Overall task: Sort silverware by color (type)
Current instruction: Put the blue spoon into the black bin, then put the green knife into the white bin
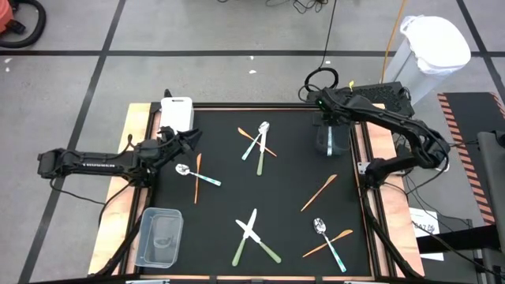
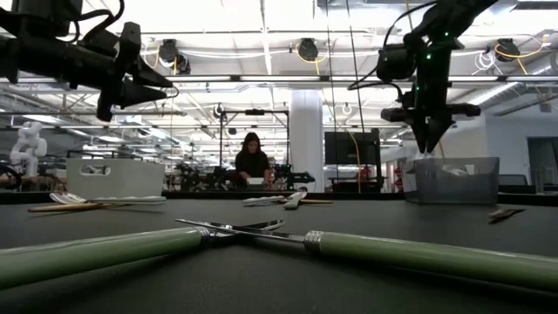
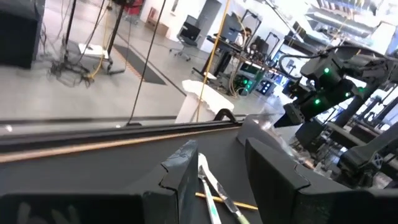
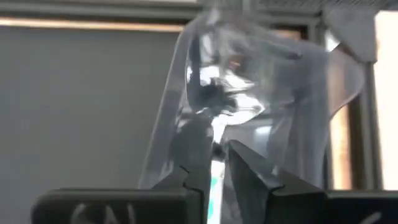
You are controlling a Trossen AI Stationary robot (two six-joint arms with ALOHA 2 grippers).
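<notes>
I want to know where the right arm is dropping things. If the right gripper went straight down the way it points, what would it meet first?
Probably the clear bin at the table's far right: the right gripper hangs directly over it, pointing down, something light blue beneath its jaws.

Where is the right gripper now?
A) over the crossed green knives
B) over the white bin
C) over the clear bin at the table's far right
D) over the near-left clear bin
C: in the high view the right gripper is above the far-right clear bin, fingertips pointing down into it.

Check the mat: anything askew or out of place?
Nothing damaged or spilled. Unsorted silverware lies scattered on the mat, several pieces crossed: two green-handled knives in an X near the front edge, and a spoon, knife and orange utensil piled at the back.
</notes>
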